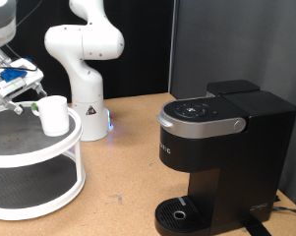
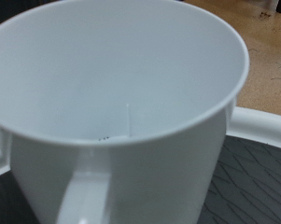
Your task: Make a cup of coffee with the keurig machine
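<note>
Cup [image 1: 54, 114] upright on white rack [image 1: 49, 147], hand [image 1: 22, 93] beside it, finger state indiscernible; approach handle [image 2: 84, 191] squarely w/o tipping.

I see the gripper [image 1: 29, 96] at the exterior view's left, just beside the white cup [image 1: 54, 114], which stands upright on the top tier of a round white two-tier stand [image 1: 49, 147]. The keurig machine [image 1: 218, 157] sits well apart at the right on the wooden table [image 1: 118, 167], lid closed
</note>
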Robot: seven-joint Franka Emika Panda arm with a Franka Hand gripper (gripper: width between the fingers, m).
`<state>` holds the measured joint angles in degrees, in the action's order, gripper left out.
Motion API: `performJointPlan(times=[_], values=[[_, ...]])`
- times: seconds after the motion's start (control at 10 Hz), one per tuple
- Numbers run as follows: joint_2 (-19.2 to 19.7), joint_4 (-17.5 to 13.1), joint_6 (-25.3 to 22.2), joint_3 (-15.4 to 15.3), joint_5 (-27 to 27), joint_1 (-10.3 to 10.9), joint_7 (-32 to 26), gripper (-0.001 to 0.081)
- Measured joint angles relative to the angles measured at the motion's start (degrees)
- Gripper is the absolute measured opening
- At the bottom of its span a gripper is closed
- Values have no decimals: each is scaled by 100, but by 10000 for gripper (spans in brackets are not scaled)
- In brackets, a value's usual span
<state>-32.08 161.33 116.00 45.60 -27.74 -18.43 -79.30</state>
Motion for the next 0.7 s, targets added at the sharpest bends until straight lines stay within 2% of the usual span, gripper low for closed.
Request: performJointPlan(times=[0.2, 0.7], values=[[50, 0, 12, 83, -189, 66, -173, 803], [151, 4, 203, 84, -393, 209, -187, 803]])
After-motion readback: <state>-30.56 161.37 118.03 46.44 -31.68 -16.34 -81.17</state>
